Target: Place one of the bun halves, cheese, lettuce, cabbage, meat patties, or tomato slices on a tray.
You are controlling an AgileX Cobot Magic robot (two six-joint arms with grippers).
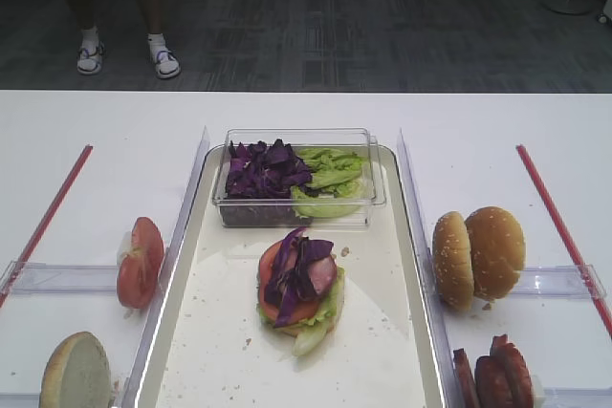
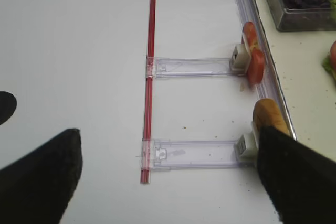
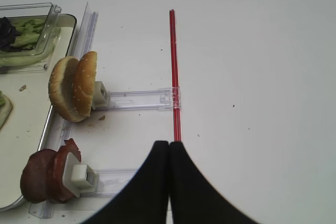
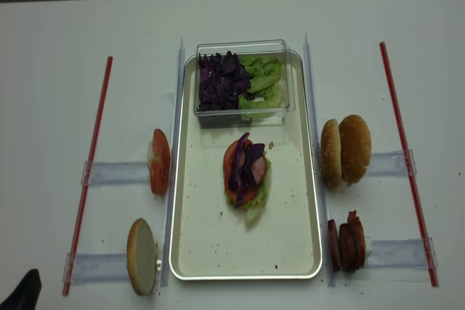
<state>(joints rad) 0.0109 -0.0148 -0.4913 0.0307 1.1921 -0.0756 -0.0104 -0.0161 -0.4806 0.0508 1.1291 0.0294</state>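
Note:
The tray (image 1: 196, 332) holds a stack of lettuce, tomato and meat topped with purple cabbage (image 1: 296, 274). At its far end a clear tub holds more cabbage (image 1: 266, 169) and lettuce (image 1: 330, 179). Tomato slices (image 1: 141, 262) and one bun half (image 1: 76, 375) stand left of the tray. Two bun halves (image 1: 478, 255) and the meat patties (image 1: 492, 375) stand to its right. My left gripper (image 2: 168, 140) hangs open over the bare table, its right finger (image 2: 294, 177) close to the bun half (image 2: 268, 114). My right gripper (image 3: 169, 144) is shut and empty, right of the meat patties (image 3: 44, 174).
Clear plastic rails (image 1: 182, 207) run along both long sides of the tray, with sliding holders (image 2: 194, 153) under the food. Red strips (image 1: 559, 226) lie on the white table at both outer sides. A person's legs (image 1: 124, 7) stand beyond the table's far edge.

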